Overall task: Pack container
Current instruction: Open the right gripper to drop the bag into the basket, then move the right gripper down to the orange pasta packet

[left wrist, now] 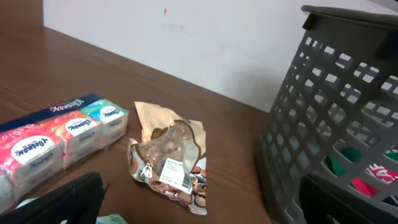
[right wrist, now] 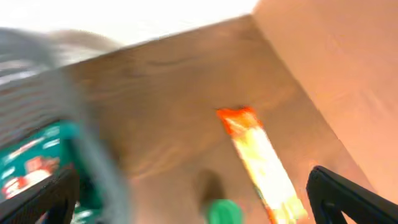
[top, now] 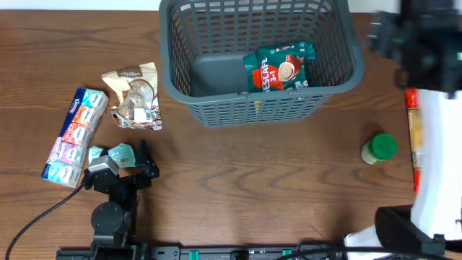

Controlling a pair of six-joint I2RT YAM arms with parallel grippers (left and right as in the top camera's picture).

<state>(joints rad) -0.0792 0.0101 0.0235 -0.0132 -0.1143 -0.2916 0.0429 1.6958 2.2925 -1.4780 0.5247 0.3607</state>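
The container, a dark grey lattice basket point(top: 339, 68), stands at the back centre and holds a green coffee bag point(top: 280, 68). It also shows at the right of the left wrist view point(left wrist: 323, 118). My left gripper point(top: 138, 162) point(left wrist: 199, 214) is open and empty, low over the table near the front left. A small teal packet point(top: 115, 153) lies by its left finger. My right gripper point(top: 404, 40) point(right wrist: 199, 208) is open and empty, blurred, in the air to the right of the basket's rim point(right wrist: 93, 168).
A clear snack bag point(top: 133, 97) point(left wrist: 171, 158) and a long multi-pack of tissues point(top: 72, 133) point(left wrist: 59, 140) lie at the left. A green-lidded jar point(top: 380, 148) point(right wrist: 224, 213) and a long orange-yellow packet point(top: 413, 133) point(right wrist: 261, 165) are at the right.
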